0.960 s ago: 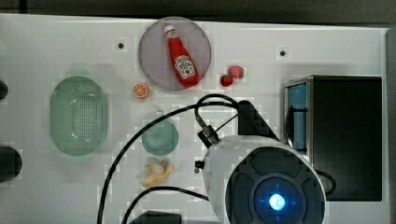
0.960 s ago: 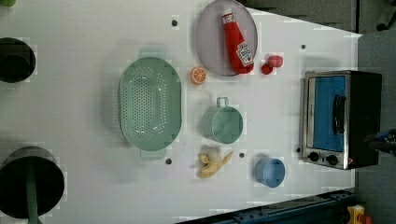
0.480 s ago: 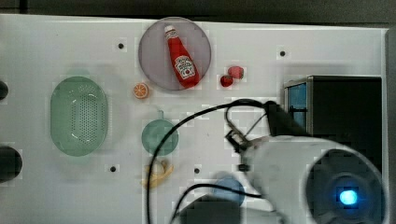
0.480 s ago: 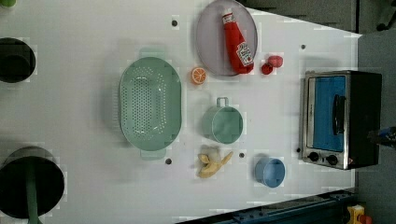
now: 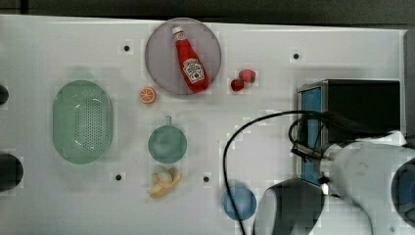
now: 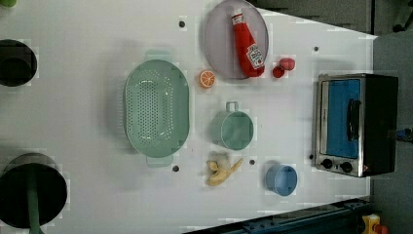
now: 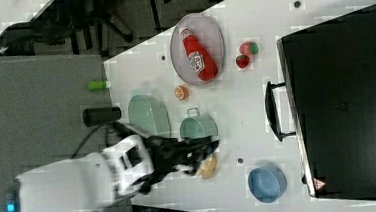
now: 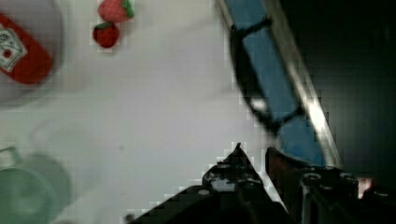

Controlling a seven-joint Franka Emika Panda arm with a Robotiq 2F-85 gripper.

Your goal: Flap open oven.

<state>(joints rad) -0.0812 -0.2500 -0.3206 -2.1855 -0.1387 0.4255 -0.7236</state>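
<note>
In the last second I've swung the arm across toward the toaster oven (image 6: 354, 124). The gripper (image 8: 254, 161) now hangs just short of the door's bar handle (image 8: 247, 84), fingers slightly apart, nothing between them. The blue glass door (image 6: 343, 117) is still closed; I judge hooking the handle comes next.

White robot arm (image 7: 71, 187) extended horizontally in the right view; black end effector (image 7: 206, 150) at its tip, fingers slightly parted.
</note>
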